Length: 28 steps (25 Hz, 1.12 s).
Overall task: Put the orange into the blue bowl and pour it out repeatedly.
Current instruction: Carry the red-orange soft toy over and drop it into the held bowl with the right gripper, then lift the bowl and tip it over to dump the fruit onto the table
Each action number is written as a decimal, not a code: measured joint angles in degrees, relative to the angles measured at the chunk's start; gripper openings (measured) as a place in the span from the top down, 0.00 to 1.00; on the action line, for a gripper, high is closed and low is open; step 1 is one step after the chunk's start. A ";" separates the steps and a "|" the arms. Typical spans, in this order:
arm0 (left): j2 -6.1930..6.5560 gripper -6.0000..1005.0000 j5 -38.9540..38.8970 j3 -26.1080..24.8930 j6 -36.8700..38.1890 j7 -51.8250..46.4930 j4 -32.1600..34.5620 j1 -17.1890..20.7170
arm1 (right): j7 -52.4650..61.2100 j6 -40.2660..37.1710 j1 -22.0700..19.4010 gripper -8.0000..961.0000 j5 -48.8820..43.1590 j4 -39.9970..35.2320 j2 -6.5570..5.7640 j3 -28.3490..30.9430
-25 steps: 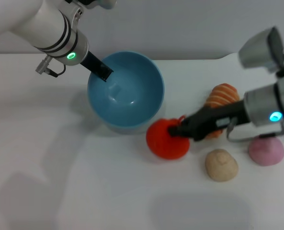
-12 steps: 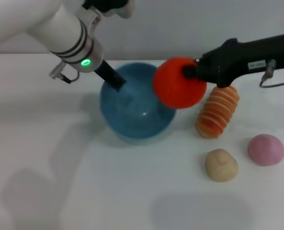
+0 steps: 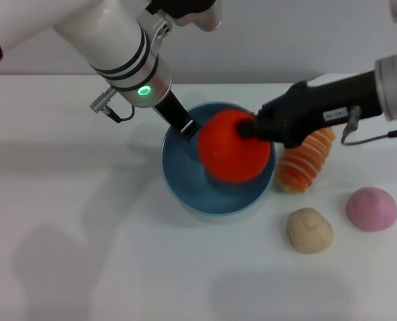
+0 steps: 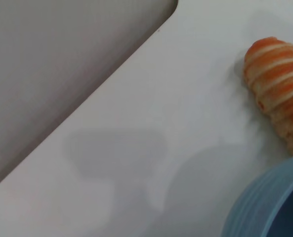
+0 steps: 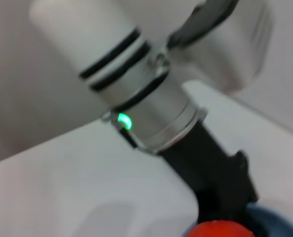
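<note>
Since half a second ago the orange [image 3: 233,155], clenched by the right gripper [image 3: 250,131], has been brought over the blue bowl [image 3: 185,194], whose rim is gripped by the left gripper [image 3: 187,130] for steadiness.

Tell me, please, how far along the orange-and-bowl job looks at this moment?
Done: the orange is off the table, gripped by the right gripper. In hand: it hangs over the blue bowl, not yet released, while the left gripper holds the bowl's rim. Left: drop it in, then pour it out. The striped oblong lies beside the bowl.
</note>
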 joint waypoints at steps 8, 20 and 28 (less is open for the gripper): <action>0.01 1.00 -0.13 0.59 -0.97 0.00 -0.20 0.05 | -1.45 3.00 1.08 0.87 -1.47 4.08 0.03 -0.63; 0.26 1.00 0.34 0.54 -3.05 0.31 -0.55 1.07 | -4.74 9.98 -2.24 0.61 -0.05 -0.04 0.36 1.87; 0.45 1.00 0.36 0.82 -7.25 0.46 -1.17 2.38 | -17.87 21.25 -12.79 0.37 13.02 -7.92 0.59 8.45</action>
